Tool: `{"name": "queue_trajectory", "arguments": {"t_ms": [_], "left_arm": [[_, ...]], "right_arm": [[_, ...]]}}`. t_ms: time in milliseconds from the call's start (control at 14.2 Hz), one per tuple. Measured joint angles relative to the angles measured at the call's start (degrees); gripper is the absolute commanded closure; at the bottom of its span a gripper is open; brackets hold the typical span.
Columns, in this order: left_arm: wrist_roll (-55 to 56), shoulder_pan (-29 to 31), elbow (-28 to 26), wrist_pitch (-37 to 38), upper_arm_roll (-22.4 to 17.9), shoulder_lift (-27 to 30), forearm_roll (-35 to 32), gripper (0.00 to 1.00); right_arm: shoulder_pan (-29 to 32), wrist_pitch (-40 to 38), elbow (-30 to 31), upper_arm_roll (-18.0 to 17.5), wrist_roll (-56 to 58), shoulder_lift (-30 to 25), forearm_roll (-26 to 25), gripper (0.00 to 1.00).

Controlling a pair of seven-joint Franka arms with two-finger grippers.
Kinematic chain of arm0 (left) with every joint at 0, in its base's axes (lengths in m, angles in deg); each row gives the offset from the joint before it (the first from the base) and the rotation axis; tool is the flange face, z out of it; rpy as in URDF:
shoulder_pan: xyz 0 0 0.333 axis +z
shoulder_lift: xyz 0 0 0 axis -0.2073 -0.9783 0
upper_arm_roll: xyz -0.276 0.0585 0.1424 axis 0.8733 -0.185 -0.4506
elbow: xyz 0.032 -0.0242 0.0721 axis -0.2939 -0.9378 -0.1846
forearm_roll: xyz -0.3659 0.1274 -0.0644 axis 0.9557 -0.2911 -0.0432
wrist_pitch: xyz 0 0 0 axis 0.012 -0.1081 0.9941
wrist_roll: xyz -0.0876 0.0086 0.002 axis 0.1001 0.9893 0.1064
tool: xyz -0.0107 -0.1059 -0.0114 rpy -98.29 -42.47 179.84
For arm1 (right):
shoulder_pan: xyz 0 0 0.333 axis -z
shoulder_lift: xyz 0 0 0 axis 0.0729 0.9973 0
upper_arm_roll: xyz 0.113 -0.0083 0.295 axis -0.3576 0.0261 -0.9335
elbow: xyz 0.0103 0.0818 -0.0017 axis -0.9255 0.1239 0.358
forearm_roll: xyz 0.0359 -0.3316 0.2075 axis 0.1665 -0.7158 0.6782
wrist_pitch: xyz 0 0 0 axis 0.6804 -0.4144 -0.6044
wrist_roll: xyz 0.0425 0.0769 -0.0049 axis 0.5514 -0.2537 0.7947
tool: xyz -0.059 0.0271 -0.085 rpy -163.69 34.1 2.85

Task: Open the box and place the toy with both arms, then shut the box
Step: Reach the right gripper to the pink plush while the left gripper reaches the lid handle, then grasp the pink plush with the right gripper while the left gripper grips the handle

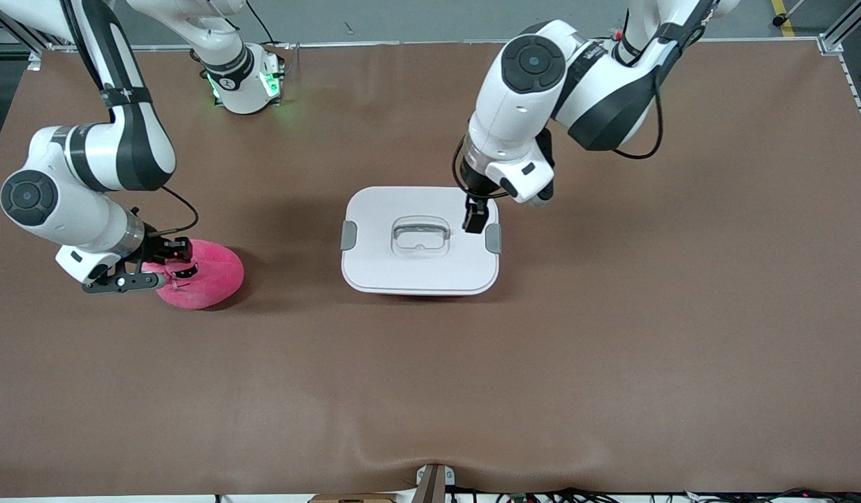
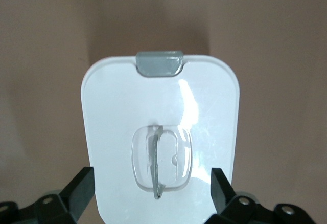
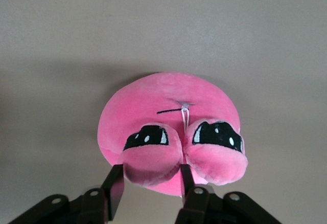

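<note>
1. The right end effector (image 1: 166, 269) sits low at the left of the front frame, against the toy (image 1: 205, 274). In the right wrist view its fingers (image 3: 115, 196) close on one of the toy's (image 3: 168, 127) two bulging eye lobes, the lobe pinched between them.
2. The toy is a hot-pink round plush resting on the brown surface (image 1: 612, 363), toward the right arm's end and well apart from the box (image 1: 420, 241). Its dark half-lidded eyes and a small white tag show in the lower middle of the right wrist frame.
3. The left end effector (image 1: 475, 216) hangs over the lid of the box near the grey clip (image 1: 493, 238) at the left arm's end, just right of the front frame's centre. In the left wrist view its fingers (image 2: 82, 191) are spread wide, one at each lower corner, with the lid between them and nothing gripped.
4. The box stands at the centre of the front frame, its white lid on. A second grey clip (image 1: 348, 235) sits at the lid's edge toward the right arm's end, and the clear recessed handle (image 1: 420, 236) lies in the middle.
5. In the left wrist frame the box (image 2: 161, 132) fills the centre, one clip (image 2: 159, 63) at the upper middle and the handle (image 2: 162, 158) below it.
</note>
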Motion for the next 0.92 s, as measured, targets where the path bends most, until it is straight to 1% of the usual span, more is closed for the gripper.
{"name": "queue_trajectory", "arguments": {"t_ms": [71,141,282,353,423,494,635,917], "left_arm": [[2.0,-0.9,0.0,-0.7,0.0,-0.6,-1.1,0.00],[4.4,-2.0,-0.1,-1.4,0.0,-1.4,-2.8,0.00],[10.3,-4.7,-0.1,-3.4,0.0,-3.5,-7.5,0.00],[13.3,-5.9,-0.1,-4.5,0.0,-4.7,-9.8,0.10],[16.2,-6.9,-0.1,-5.5,0.0,-6.0,-12.0,0.16],[18.6,-7.7,-0.1,-6.5,0.0,-7.1,-13.6,0.17],[21.5,-8.5,-0.1,-8.5,0.0,-8.8,-15.4,0.27],[23.5,-8.7,-0.1,-10.9,0.0,-10.4,-18.4,0.37]], "right_arm": [[-0.1,0.0,0.0,0.0,0.0,0.0,0.0,0.57],[-0.1,0.0,0.0,0.0,0.0,0.1,0.0,0.63],[-0.2,0.0,0.0,-0.1,0.0,0.2,0.0,0.84],[-0.2,0.0,0.0,-0.1,0.0,0.2,0.0,0.98],[-0.2,0.0,0.0,-0.1,0.0,0.2,0.0,1.00],[-0.2,0.0,-0.1,-0.1,0.0,0.2,0.0,1.00],[-0.2,-0.3,-0.4,-0.1,0.0,0.2,0.0,1.00],[-0.2,-4.7,-3.5,-0.1,0.0,0.2,0.0,1.00]]}}
